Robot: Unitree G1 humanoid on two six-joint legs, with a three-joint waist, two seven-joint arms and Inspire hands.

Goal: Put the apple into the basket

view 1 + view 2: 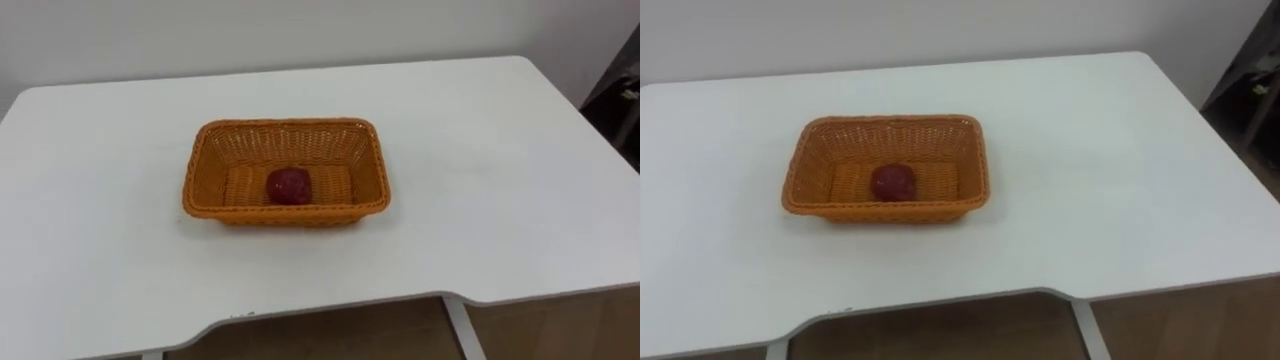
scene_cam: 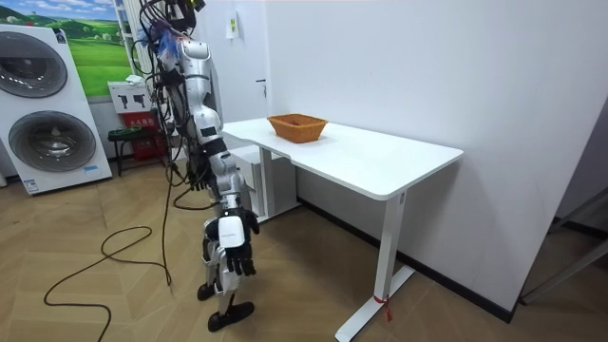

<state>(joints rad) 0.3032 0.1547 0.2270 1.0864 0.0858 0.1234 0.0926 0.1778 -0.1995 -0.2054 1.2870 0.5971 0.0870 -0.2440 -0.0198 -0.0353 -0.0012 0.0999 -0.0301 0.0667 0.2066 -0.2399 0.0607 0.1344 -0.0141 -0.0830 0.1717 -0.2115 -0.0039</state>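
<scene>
shell: white and silver, above the right hand | arm: black joints between pale segments | hand: black fingers, white tag on its back | cables: dark bundle high above it

Dark red apple, resting inside orange wicker basket, near its front wall

Right robot hand hanging at side, relaxed

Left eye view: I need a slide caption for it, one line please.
Red apple lying in an orange wicker basket on a white table.
</scene>
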